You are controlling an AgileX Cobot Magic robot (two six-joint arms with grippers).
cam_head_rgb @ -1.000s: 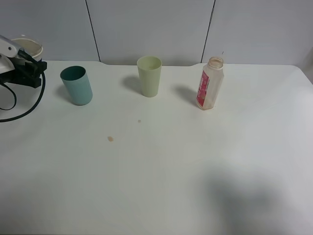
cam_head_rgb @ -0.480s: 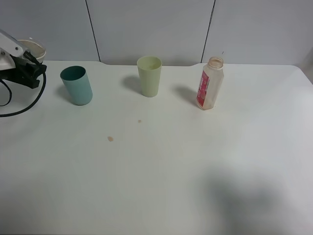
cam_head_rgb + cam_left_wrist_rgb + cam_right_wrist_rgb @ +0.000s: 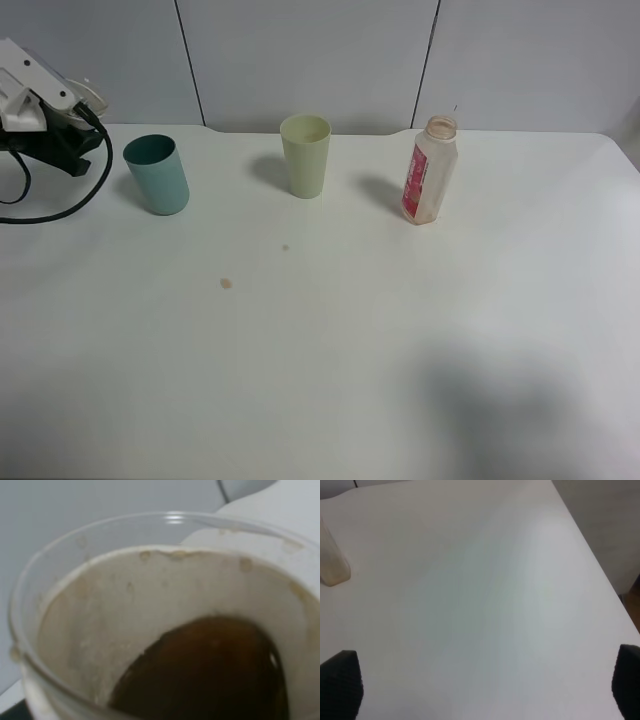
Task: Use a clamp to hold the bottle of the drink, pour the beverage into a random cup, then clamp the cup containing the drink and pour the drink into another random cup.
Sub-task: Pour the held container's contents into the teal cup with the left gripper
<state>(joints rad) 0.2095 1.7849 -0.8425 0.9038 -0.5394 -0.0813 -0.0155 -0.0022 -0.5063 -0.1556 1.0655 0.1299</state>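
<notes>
Gently, with your left fingers (image 3: 62,146) clamped on the cup containing the drink (image 3: 95,630) at the table's (image 3: 350,350) back-left corner and the right fingers (image 3: 342,685) wide and empty, centre it over the nearby teal cup (image 3: 157,178) before tipping the beverage (image 3: 210,675) slowly.

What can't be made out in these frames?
Cup: exterior high shows only a rim sliver behind the left pincer; the rest is hidden.
Beverage: left wrist close-up is blurred; depth unclear.
Bottle: cut off by right wrist view's edge.
Right pincer: only fingertips show, in corners.
</notes>
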